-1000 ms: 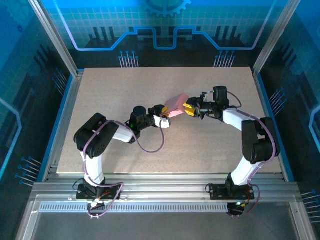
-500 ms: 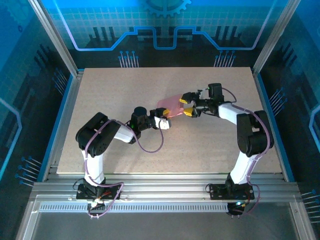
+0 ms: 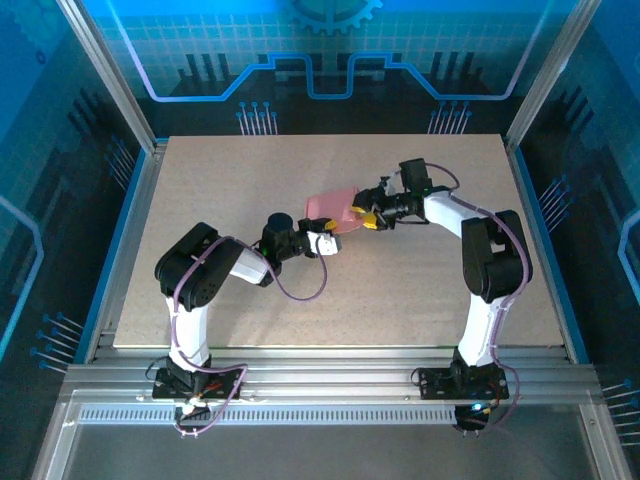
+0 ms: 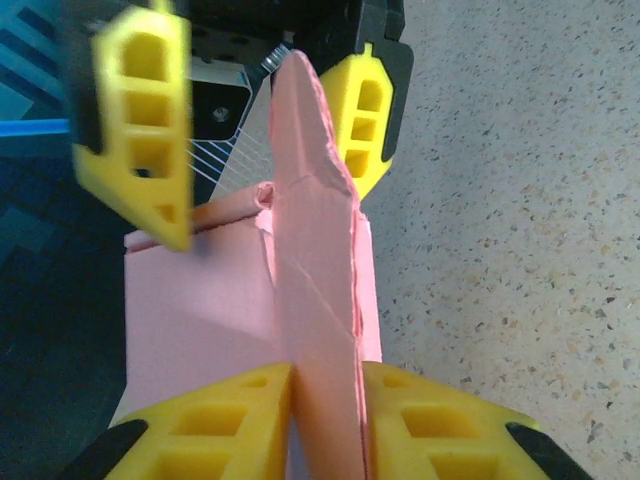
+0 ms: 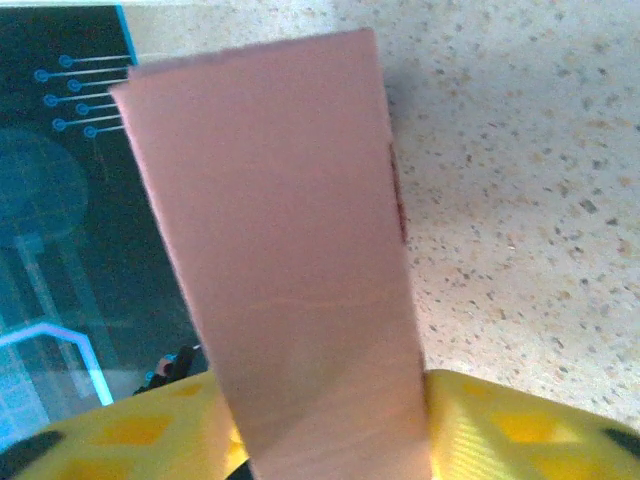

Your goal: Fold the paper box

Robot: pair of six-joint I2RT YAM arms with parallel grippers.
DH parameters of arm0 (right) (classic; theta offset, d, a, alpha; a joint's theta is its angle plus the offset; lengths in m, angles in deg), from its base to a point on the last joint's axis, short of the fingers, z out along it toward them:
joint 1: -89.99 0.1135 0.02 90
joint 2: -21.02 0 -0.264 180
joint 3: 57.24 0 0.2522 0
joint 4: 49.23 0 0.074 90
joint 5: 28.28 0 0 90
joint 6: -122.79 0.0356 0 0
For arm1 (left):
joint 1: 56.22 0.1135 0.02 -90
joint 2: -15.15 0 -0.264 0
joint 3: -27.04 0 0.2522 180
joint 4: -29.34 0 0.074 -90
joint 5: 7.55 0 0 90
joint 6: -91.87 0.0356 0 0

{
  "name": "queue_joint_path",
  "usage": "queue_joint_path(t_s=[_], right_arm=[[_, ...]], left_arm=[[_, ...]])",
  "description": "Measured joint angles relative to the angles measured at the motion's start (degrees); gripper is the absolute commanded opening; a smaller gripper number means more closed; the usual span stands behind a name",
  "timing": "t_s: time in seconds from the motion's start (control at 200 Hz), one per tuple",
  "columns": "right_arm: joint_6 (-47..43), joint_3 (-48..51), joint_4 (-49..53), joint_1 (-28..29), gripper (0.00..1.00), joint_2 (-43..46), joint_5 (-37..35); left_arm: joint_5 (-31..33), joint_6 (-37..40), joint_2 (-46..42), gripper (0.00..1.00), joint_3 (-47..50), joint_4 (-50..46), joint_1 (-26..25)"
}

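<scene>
On the near side of the paper box [image 3: 330, 206], seen from the top camera, the left gripper [image 3: 327, 240] comes up to it, and the right gripper [image 3: 362, 214] meets its right side. The box sits between them, over the middle part of the table [image 3: 250, 170].

At the bottom end of the box, in the left wrist view, the left gripper [image 4: 325, 440] has its fingers [image 4: 230, 425] closed on an upright panel of the paper box [image 4: 315, 300], pinched thin. At the far end of the box the right gripper [image 4: 265, 190] has its fingers well apart, one on each side of this panel. The panel edge is wavy and a corner looks creased. I judge that if the right gripper closes or pulls while the left pinch holds, the paper may tear there or bend off its fold line.

Close before the right wrist camera, a wide face of the paper box [image 5: 290, 260] rises between the yellow fingers [image 5: 520, 415]. Whether they press on it I cannot tell. If they do not, the box hangs on one pinch and may swing or slip.
</scene>
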Motion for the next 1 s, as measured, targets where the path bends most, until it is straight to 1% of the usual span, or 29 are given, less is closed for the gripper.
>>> queue_joint_path(t_s=[0.045,0.095,0.155,0.295,0.37,0.47,0.545,0.655,0.71,0.78,0.916,0.961,1.001], right_arm=[[-0.2,0.0,0.8,0.1,0.4,-0.1,-0.3],[-0.8,0.0,1.4,0.2,0.36,-0.1,-0.2],[-1.1,-0.1,1.7,0.6,0.34,-0.1,-0.1],[-1.3,-0.2,2.0,1.7,0.3,0.0,0.5],[-1.3,-0.1,1.9,1.6,0.28,0.0,0.7],[-1.1,1.0,1.5,0.7,0.28,0.9,1.2],[-0.9,1.8,1.2,-0.2,0.28,1.9,1.5],[0.2,3.6,-0.3,-1.7,0.28,3.7,2.4],[0.9,4.5,-1.2,-2.4,0.28,4.6,3.2],[1.9,5.3,-2.4,-2.8,0.28,5.5,4.3],[2.8,6.4,-3.6,-2.8,0.29,7.1,5.3],[2.8,6.6,-3.7,-2.9,0.32,7.4,5.4],[2.8,6.7,-3.6,-2.9,0.38,7.5,5.4]], left_arm=[[0.0,0.0,0.0,0.27,0.0,0.2,0.0],[-0.1,0.0,0.0,0.31,0.0,0.3,0.0],[-0.3,-0.1,0.0,0.44,0.0,0.8,-0.2],[-1.2,-0.5,0.2,0.7,0.0,2.8,-0.7],[-1.5,-1.3,0.2,0.79,0.2,5.0,-0.8],[-1.6,-2.7,0.0,0.92,1.0,7.3,-0.8],[-1.6,-3.4,-0.7,0.98,2.0,7.6,-0.8],[-1.3,-2.6,-1.8,0.99,3.0,7.5,-0.8],[-0.8,-1.4,-1.8,0.97,3.0,7.5,-0.8],[0.9,0.3,-1.6,0.92,3.1,7.9,-0.9],[4.5,3.8,-0.2,0.91,3.1,9.0,-1.0],[5.2,4.7,0.1,0.91,3.1,8.9,-1.0],[5.5,5.0,0.3,0.9,3.1,8.8,-1.0]])
